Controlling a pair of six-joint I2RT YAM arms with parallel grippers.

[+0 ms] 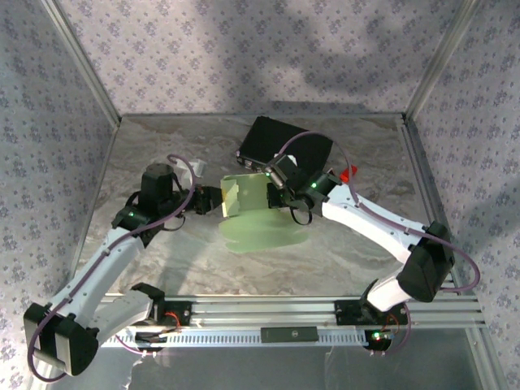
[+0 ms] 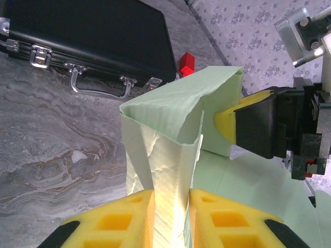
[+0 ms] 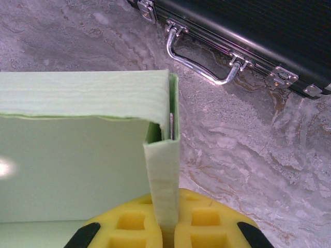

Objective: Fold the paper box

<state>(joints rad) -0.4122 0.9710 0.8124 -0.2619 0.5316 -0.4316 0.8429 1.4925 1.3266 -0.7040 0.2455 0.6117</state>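
The paper box (image 1: 253,213) is pale green card, partly raised into walls, in the middle of the table with a flat rounded flap lying toward the near side. My left gripper (image 1: 213,201) holds its left end. In the left wrist view the yellow fingers (image 2: 129,219) press on both sides of a creased upright wall of the box (image 2: 170,108). My right gripper (image 1: 278,188) holds the far right corner. There its pads (image 3: 207,219) are shut on a narrow folded wall of the box (image 3: 77,155). That same right gripper (image 2: 230,124) shows beyond the wall in the left wrist view.
A black hard case (image 1: 280,145) with metal latches and a handle (image 3: 199,62) lies just behind the box. A small red block (image 1: 349,172) sits to the right of the case. Patterned walls and a metal frame enclose the marbled table (image 1: 162,146).
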